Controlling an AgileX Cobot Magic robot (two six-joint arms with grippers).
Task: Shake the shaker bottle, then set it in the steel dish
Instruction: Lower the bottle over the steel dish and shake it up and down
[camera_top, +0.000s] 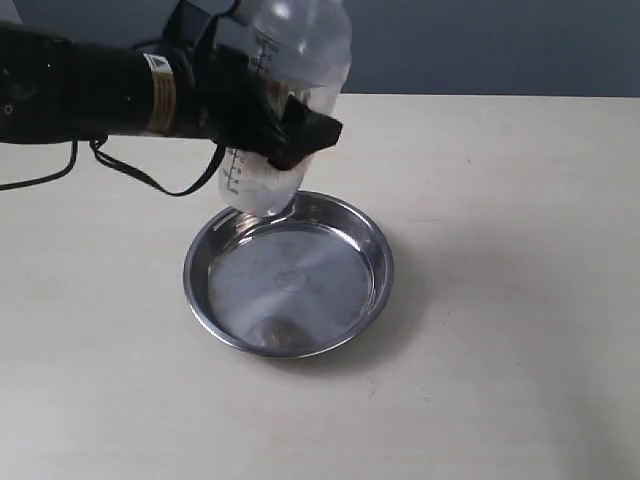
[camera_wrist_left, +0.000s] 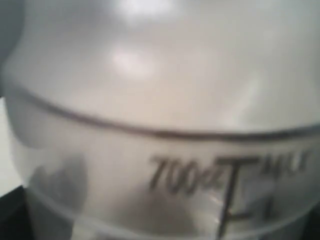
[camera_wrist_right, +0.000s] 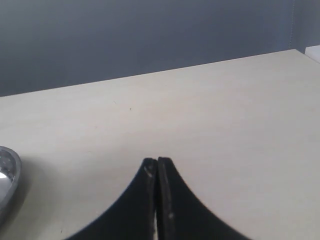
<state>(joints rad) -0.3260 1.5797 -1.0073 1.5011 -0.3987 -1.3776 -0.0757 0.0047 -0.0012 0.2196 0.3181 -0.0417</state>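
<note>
The pale bench (camera_top: 500, 300) fills most of the exterior view, with a grey-blue wall behind it. My left arm (camera_top: 70, 85), black and thick, reaches in from the left of that view above the bench top. The steel dish (camera_top: 380, 275) sits on the bench near the middle, round and shallow, with a bright mirror bottom; one edge of it (camera_wrist_right: 7, 170) also shows at the side of my right wrist view. The shaker bottle (camera_top: 300, 50) is not in the dish: I hold it in the air, leaning a little, with its lower end over the far left rim. From the exterior view I cannot tell whether that end touches the rim or hangs just above it, though the dish bottom reflects it. My left pincer (camera_top: 285, 130) is clamped around the bottle's middle, its dark fingers wrapping the frosted wall. In my left wrist view the bottle (camera_wrist_left: 160, 100) fills nearly everything, blurred, with the seam below the domed shoulder running across it. My right pincer (camera_wrist_right: 157, 167) is closed on nothing, its two black tips pressed together over bare bench, well apart from the bottle. A thin black cable (camera_top: 150, 180) loops below my left arm. Smallest are the printed measuring marks (camera_wrist_left: 175, 177), where I can read 700.
</note>
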